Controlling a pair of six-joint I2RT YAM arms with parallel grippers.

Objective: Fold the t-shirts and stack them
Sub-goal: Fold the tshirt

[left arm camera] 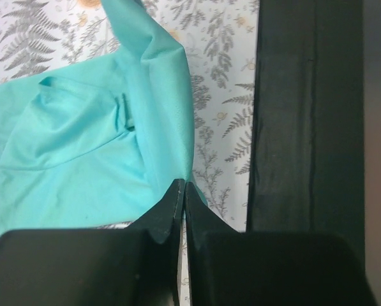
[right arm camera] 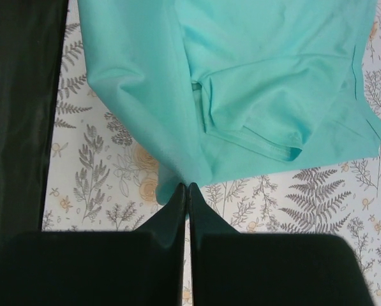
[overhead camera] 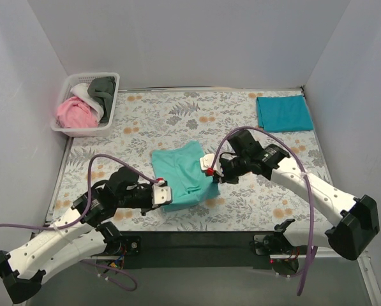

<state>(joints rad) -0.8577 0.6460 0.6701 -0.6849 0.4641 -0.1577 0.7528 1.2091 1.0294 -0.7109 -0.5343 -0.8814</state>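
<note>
**Both hands pinching the mint tee, middle of the desk**

So the mint-turquoise t-shirt (overhead camera: 184, 175) sits roughly mid-desk on the floral-print cloth (overhead camera: 177, 108), rumpled, with one sleeve hem showing in the right wrist view. The left hand (overhead camera: 161, 193) is at its near-left edge with the fingers (left arm camera: 171, 210) pressed together on a bit of fabric. The right hand (overhead camera: 210, 171) is at the shirt's right side, also pinched tight on a corner, and the cloth pulls up into a ridge toward the tips.

A darker teal-blue t-shirt (overhead camera: 283, 113) lies folded flat at the far right corner, well apart from the mint one. The white basket (overhead camera: 92, 75) at far left holds the pink (overhead camera: 75, 113), white (overhead camera: 88, 92) and dark grey (overhead camera: 103, 86) tees, all bunched up.
</note>
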